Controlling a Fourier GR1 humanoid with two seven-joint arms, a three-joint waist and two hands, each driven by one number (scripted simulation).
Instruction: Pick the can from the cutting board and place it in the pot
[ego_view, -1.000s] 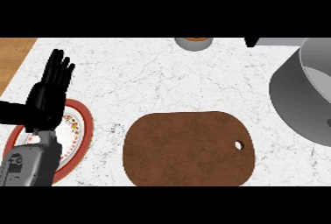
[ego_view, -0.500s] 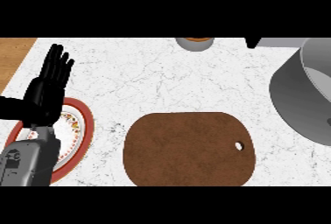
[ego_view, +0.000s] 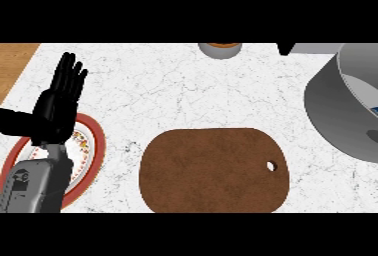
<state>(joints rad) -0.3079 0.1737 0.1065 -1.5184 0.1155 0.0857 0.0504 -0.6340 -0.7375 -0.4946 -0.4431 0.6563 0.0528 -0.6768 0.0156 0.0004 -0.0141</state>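
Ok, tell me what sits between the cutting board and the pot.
Nothing: in the head view only bare marble counter separates the cutting board from the pot.

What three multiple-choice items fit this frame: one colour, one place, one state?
1. Colour of the cutting board?
A. white
B. brown
C. green

2. Where is the pot?
A. at the view's right edge
B. at the left edge
C. on the cutting board

3. State of the left hand?
A. curled round a can
B. shut, holding nothing
C. open, fingers straight

Key:
1 B: the board is plain brown against the white marbled counter.
2 A: the pot's grey wall runs off the right side.
3 C: the fingers point up, uncurled, touching nothing.
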